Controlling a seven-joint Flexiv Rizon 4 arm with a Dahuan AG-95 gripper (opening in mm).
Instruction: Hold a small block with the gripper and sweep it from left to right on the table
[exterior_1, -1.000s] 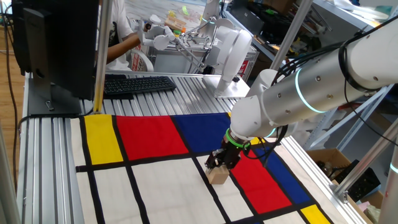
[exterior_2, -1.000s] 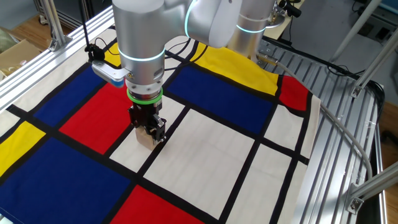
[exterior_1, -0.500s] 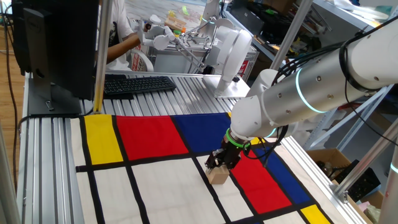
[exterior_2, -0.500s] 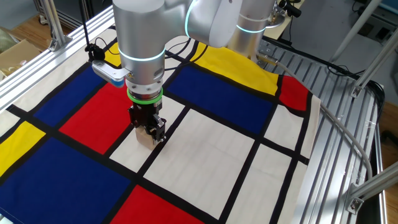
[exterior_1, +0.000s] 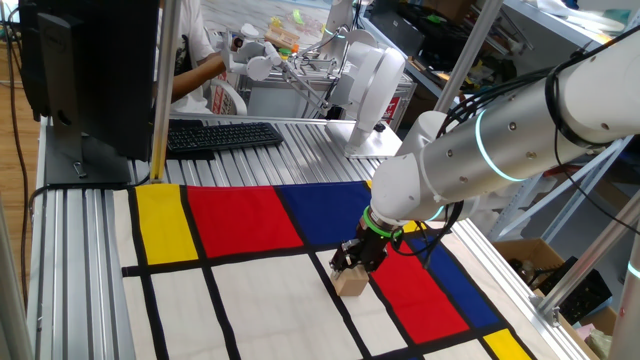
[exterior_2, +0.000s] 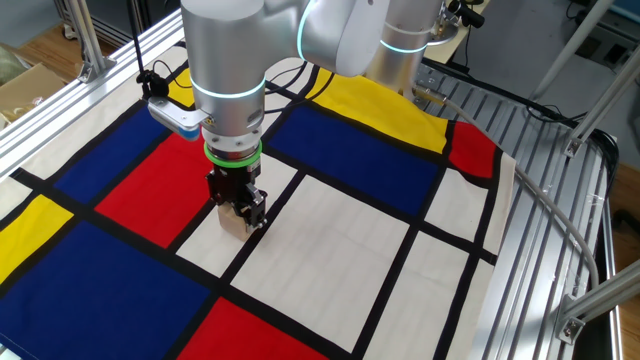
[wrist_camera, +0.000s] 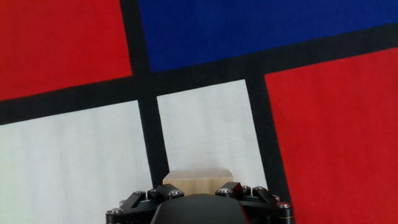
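A black claw (exterior_1: 352, 266) under a green ring points straight down, its fingers closed partway around the small wooden block (exterior_1: 351, 283), which rests on a white rectangle of the table (exterior_1: 250, 300) cloth, beside a red rectangle (exterior_2: 150, 190) and black dividing lines.

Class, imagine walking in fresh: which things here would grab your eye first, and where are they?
The big white robot arm leans over the table's red, blue, yellow and white cloth. Its black end effector, under a green ring, grips a small wooden block on a white rectangle.
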